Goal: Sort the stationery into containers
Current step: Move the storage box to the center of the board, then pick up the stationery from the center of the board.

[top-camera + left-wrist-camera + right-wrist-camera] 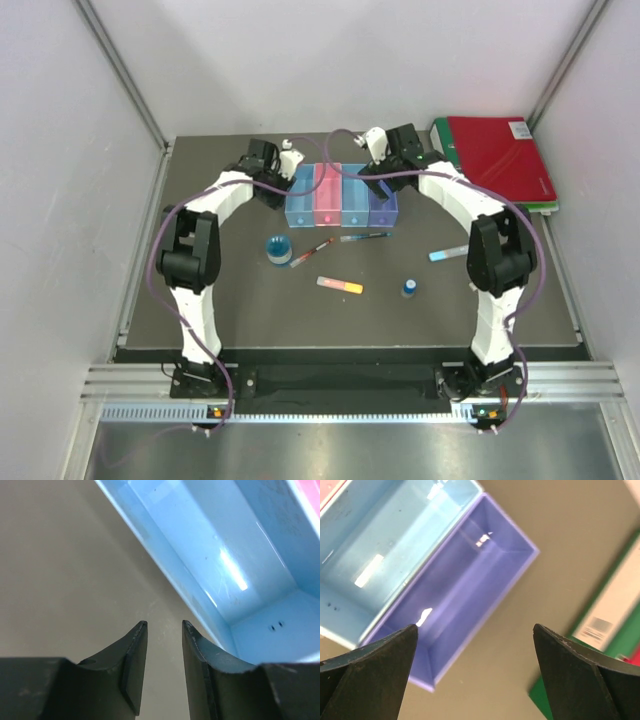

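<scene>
The containers are four joined bins at the back: light blue (302,197), pink (328,197), light blue (355,197) and purple (383,200). On the mat in front lie a round blue jar (279,249), a red pen (312,251), a dark pen (365,237), a pink-orange bar (340,286), a blue-capped bottle (410,288) and a light blue bar (447,254). My left gripper (165,625) is narrowly open and empty over the mat beside the left blue bin (240,570). My right gripper (475,630) is wide open and empty over the purple bin (465,585).
A red binder (500,155) lies on a green one (555,700) at the back right, close to my right gripper (405,160). White walls enclose the mat.
</scene>
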`<move>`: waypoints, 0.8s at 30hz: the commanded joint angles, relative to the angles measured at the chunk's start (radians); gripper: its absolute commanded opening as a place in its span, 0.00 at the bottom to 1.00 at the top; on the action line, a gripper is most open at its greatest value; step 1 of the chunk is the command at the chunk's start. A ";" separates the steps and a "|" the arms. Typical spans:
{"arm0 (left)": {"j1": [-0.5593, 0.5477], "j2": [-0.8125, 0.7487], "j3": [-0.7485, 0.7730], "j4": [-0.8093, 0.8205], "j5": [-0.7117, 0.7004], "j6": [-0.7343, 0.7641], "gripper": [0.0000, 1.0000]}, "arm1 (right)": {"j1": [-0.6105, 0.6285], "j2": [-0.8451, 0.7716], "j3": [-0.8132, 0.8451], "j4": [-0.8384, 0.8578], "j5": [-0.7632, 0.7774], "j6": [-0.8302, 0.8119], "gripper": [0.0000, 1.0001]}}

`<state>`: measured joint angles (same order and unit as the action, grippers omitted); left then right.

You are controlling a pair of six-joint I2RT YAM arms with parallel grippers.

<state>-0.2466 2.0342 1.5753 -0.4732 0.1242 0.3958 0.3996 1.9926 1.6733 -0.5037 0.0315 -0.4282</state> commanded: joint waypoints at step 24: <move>-0.066 -0.459 -0.282 -0.456 0.143 0.391 0.82 | 0.048 -0.492 0.005 -0.392 -0.053 -0.195 1.00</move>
<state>-0.2932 1.6184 1.3834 -0.9257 0.3168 0.6979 0.4351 1.5776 1.7042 -0.8585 -0.0406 -0.6041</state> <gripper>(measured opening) 0.736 0.993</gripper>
